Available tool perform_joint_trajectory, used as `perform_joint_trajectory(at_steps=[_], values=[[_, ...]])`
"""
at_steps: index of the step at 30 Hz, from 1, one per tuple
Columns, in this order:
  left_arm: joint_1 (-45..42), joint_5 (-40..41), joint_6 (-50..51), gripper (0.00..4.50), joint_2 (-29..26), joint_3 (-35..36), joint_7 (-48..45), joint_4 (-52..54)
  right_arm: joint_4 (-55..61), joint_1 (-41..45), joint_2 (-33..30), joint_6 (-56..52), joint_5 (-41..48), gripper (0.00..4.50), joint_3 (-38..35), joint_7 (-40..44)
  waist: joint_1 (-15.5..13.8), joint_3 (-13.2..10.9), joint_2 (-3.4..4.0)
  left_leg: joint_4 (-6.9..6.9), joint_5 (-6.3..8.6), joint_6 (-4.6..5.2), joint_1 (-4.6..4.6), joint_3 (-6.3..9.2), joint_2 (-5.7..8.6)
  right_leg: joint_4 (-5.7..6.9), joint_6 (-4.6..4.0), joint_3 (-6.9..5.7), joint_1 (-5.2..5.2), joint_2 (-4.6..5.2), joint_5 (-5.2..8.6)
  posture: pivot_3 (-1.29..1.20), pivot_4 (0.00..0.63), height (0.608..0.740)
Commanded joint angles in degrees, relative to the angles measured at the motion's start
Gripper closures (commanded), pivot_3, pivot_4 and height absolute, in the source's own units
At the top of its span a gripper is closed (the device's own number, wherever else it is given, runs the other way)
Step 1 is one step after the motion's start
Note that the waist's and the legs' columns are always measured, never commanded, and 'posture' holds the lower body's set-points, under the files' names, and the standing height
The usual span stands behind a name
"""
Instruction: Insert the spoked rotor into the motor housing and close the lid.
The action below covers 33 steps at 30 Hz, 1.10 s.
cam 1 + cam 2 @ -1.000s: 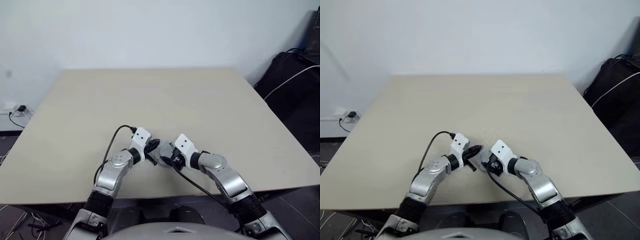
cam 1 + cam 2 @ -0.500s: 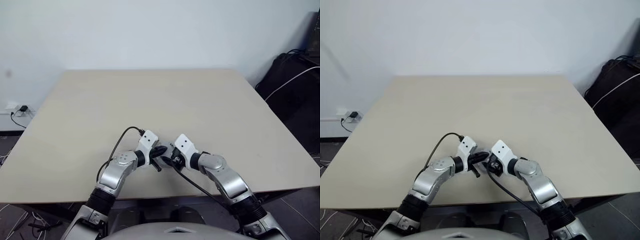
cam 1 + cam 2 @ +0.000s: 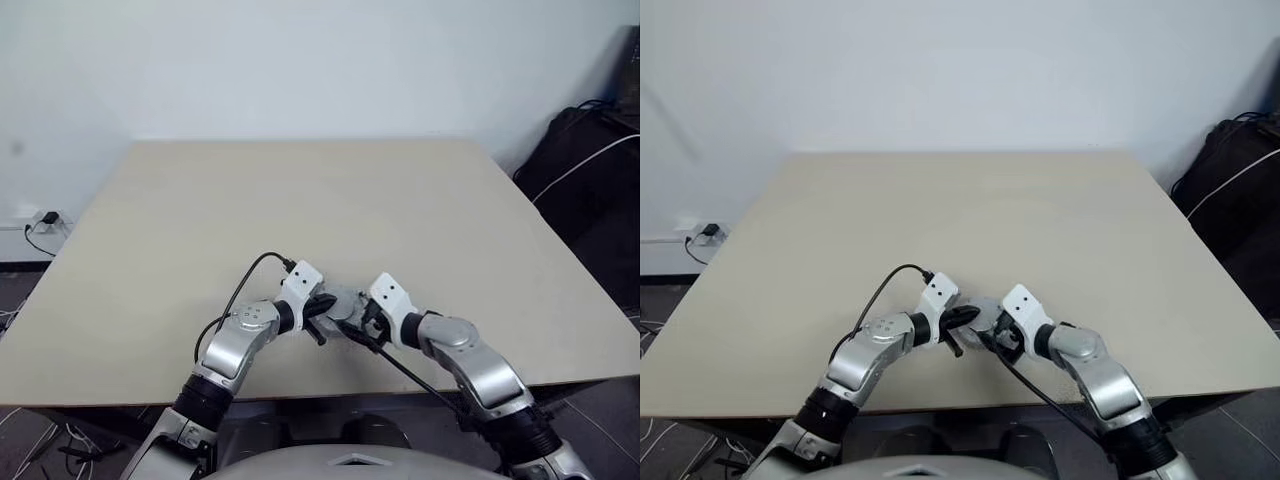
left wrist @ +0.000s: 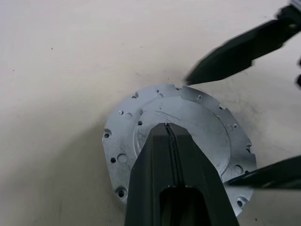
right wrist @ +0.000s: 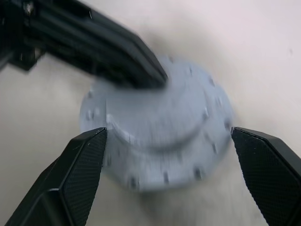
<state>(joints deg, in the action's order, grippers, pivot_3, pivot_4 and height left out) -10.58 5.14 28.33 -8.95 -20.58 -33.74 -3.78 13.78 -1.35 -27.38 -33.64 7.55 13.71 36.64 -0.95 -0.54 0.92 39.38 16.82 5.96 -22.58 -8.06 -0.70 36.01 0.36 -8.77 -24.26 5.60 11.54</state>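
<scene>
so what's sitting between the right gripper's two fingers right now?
The lid, plain grey face up on the motor housing, sits between the open right gripper's fingers; the shut left gripper's tip rests on it.

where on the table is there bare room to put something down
The table is bare across its far half up to the wall, and down both side edges. The only crowded spot is near the front edge: the lid lies there, with the shut left gripper on top of it and the open right gripper straddling it.
</scene>
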Motion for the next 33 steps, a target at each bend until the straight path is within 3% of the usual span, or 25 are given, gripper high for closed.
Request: perform_joint_trajectory(at_steps=[1,7,12,18,33], values=[[0.6,-0.4,1.2,4.50,-0.9,0.1,0.4,1.0,4.1,-3.3,-1.9,-2.2,4.9,0.01,-4.9,2.7,0.0,0.0,-0.03,-0.01,0.01,0.02,-0.01,0.01,0.00,0.00,0.00,0.00,-0.01,0.00,0.00,0.00,0.000,0.740],[0.8,-0.3,1.1,4.50,-0.8,0.1,0.2,1.0,6.1,-6.4,-0.4,-3.0,11.1,0.01,-12.2,1.6,0.0,-0.3,-0.11,-0.01,0.02,0.03,-0.03,0.02,0.00,0.00,0.00,0.00,-0.04,0.00,0.00,0.00,0.000,0.740],[0.7,-0.3,1.1,4.50,-0.8,-0.3,-0.1,0.9,2.7,-3.8,10.3,-9.6,18.1,0.01,-20.1,-7.8,0.0,-0.3,-0.11,-0.05,0.02,0.02,-0.04,0.07,0.00,0.00,0.00,0.00,-0.05,-0.01,0.00,0.00,0.000,0.740],[0.8,-0.2,1.1,4.50,-1.0,-0.4,-0.2,1.2,-0.3,-0.8,18.4,-19.4,23.4,0.01,-23.9,-15.7,0.0,-0.4,0.02,-0.10,-0.01,-0.03,-0.10,0.06,0.02,-0.02,-0.04,0.03,-0.11,0.00,0.01,0.00,0.000,0.740],[1.7,-0.2,1.4,4.50,-1.4,0.1,0.4,2.1,-6.0,2.9,26.7,-33.4,39.4,0.01,-33.8,-20.2,0.2,-0.3,0.20,-0.19,0.00,-0.01,-0.11,0.05,0.03,-0.02,-0.07,0.03,-0.16,-0.02,0.02,0.00,0.000,0.740]])
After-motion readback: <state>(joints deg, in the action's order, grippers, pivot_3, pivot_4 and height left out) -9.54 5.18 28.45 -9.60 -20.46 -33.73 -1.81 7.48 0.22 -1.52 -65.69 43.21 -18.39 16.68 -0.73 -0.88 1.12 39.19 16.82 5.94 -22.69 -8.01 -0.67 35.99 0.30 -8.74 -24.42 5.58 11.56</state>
